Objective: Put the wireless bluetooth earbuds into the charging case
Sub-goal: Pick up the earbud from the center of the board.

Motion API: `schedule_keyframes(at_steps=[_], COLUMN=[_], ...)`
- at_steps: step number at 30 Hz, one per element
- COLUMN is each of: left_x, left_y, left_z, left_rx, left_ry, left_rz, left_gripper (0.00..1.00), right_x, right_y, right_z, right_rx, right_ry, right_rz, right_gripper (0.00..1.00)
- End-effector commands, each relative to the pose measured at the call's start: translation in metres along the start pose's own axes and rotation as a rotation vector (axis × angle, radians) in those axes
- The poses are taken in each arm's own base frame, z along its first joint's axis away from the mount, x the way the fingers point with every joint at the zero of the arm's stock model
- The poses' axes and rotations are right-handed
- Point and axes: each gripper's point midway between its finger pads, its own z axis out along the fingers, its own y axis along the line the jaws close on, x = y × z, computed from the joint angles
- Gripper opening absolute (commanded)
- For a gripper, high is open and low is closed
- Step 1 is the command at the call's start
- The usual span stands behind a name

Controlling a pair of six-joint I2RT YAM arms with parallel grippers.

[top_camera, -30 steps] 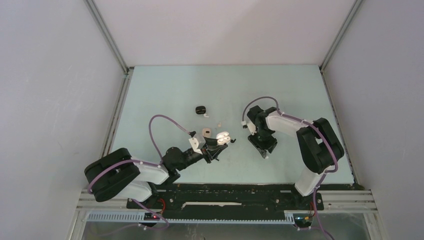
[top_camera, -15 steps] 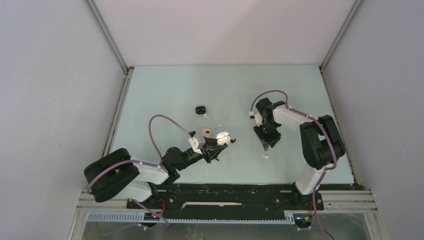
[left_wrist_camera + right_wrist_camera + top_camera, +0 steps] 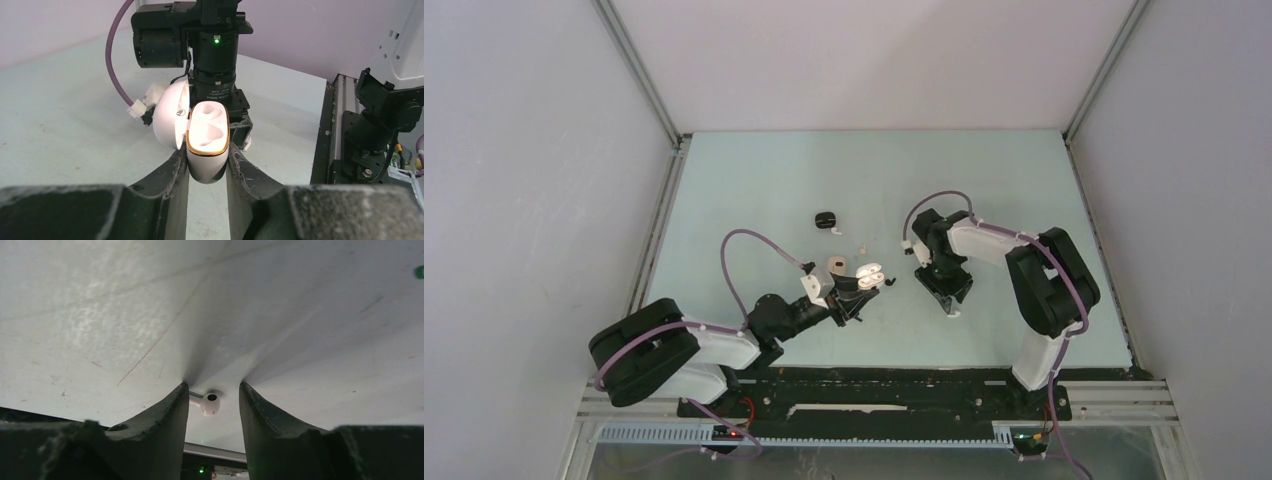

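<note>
My left gripper (image 3: 207,156) is shut on a white charging case (image 3: 207,150) with a gold rim. The case's lid (image 3: 170,112) stands open to the left, and its two wells look bare. From above, the case (image 3: 871,272) sits at the tip of the left gripper (image 3: 856,290), near the table's middle. My right gripper (image 3: 212,388) points down at the table and is open. A white earbud (image 3: 210,403) lies on the table between its fingertips, its stem toward the left finger (image 3: 170,412). The right gripper (image 3: 948,298) stands to the right of the case.
A black case (image 3: 826,218) lies further back, with a small white bud (image 3: 837,231) beside it and a pale bud (image 3: 862,245) a little nearer. Another pale case (image 3: 835,264) lies just left of the held one. The right arm's wrist (image 3: 215,50) looms close behind the held case.
The right gripper pulled back from the white earbud half a second ago, then came back down over it. The left gripper and its case have stayed put.
</note>
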Motion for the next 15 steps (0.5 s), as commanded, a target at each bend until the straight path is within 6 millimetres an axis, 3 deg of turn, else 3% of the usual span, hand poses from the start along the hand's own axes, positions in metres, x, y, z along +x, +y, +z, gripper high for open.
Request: schedule_keyframes(at_steps=[1, 15], left_x=[-0.0189, -0.0162], left_y=[-0.0004, -0.0003], left_z=[0.0043, 0.0044], left_rx=[0.007, 0.007], left_ry=[-0.060, -0.050], left_rz=[0.032, 0.031], left_gripper=[0.01, 0.01], right_x=[0.0032, 0.0089], right_y=[-0.0022, -0.0072], right_z=[-0.0079, -0.0013], right_rx=[0.067, 0.070], right_ry=[-0.025, -0.004], right_rz=[-0.071, -0.053], right_gripper=[0.45, 0.40])
